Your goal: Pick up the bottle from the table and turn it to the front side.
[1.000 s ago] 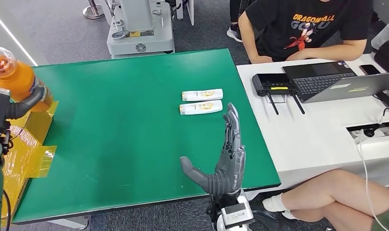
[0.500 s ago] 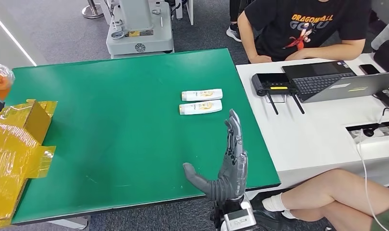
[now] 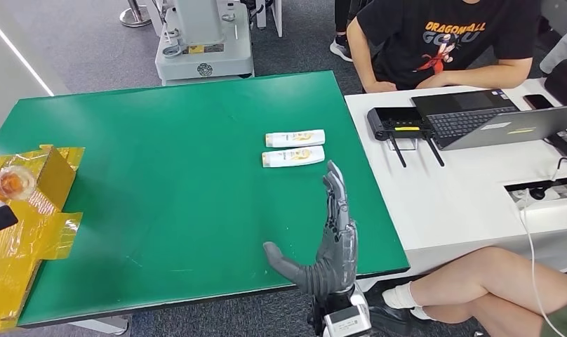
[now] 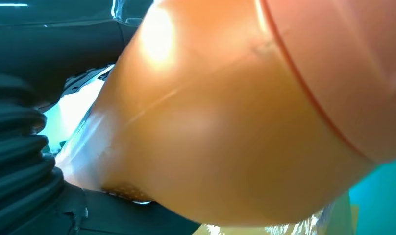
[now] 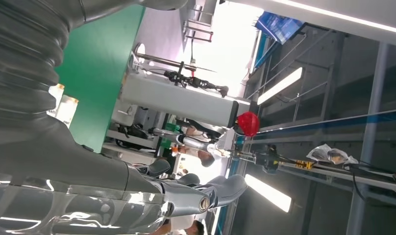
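The orange bottle (image 3: 7, 184) has dropped lower at the left edge of the head view since half a second ago, now lying over the yellow wrapping (image 3: 28, 225) at the counter's side; the left hand (image 4: 19, 161) holds it, its orange body pressed close against the wrist camera. The right hand (image 3: 330, 239) stays flat and wide, fingers straight, holding nothing, over the near edge of the green counter (image 3: 161, 175). Two white tubes (image 3: 293, 147) lie side by side farther in. A person (image 3: 442, 42) sits at a white desk (image 3: 442, 196) with a laptop (image 3: 505, 123).
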Available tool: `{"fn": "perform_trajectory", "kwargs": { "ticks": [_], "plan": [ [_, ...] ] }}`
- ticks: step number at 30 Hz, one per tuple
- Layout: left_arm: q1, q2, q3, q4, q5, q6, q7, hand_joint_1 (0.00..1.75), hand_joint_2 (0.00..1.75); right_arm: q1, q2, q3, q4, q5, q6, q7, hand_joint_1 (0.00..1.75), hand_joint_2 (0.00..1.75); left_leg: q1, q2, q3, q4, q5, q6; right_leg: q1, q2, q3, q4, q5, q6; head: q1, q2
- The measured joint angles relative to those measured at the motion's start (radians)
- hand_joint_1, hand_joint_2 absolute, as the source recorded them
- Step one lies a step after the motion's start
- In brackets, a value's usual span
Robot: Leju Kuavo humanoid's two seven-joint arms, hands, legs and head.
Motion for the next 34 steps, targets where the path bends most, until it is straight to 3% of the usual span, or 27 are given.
{"fn": "perform_trajectory", "kwargs": {
  "ticks": [5, 12, 21, 34],
  "plan": [
    [0.029, -0.022, -0.02, 0.009, -0.101, 0.06, -0.027, 1.75, 1.75, -0.001, 0.001, -0.003, 0.005, -0.013, -0.001, -0.002, 0.0, 1.75, 0.0, -0.001, 0.0, 0.0, 0.0, 0.0, 0.0, -0.001, 0.0, -0.001, 0.0, 0.0, 0.0, 0.0],
    [-0.006, -0.135, -0.077, 0.118, -0.198, 0.132, -0.052, 1.75, 1.75, -0.001, 0.001, -0.003, 0.008, -0.021, -0.018, -0.007, 0.0, 1.75, 0.0, -0.002, 0.0, 0.001, 0.0, 0.001, 0.0, -0.003, 0.001, -0.001, 0.001, 0.0, 0.0, 0.0],
    [-0.13, -0.268, -0.169, 0.288, -0.223, 0.06, -0.086, 1.75, 1.75, 0.011, 0.001, -0.003, 0.008, -0.032, -0.023, -0.005, 0.0, 1.75, 0.0, -0.003, -0.001, 0.001, 0.0, 0.001, 0.0, -0.004, 0.001, -0.001, 0.001, 0.0, 0.0, 0.0],
    [-0.22, -0.299, -0.233, 0.421, -0.218, 0.006, -0.085, 1.75, 1.75, 0.053, 0.001, -0.01, -0.016, -0.035, -0.036, -0.005, 0.0, 1.75, 0.0, -0.004, -0.001, 0.001, 0.002, 0.0, 0.0, -0.005, 0.001, 0.0, 0.001, 0.0, 0.0, 0.0]
  ]
}}
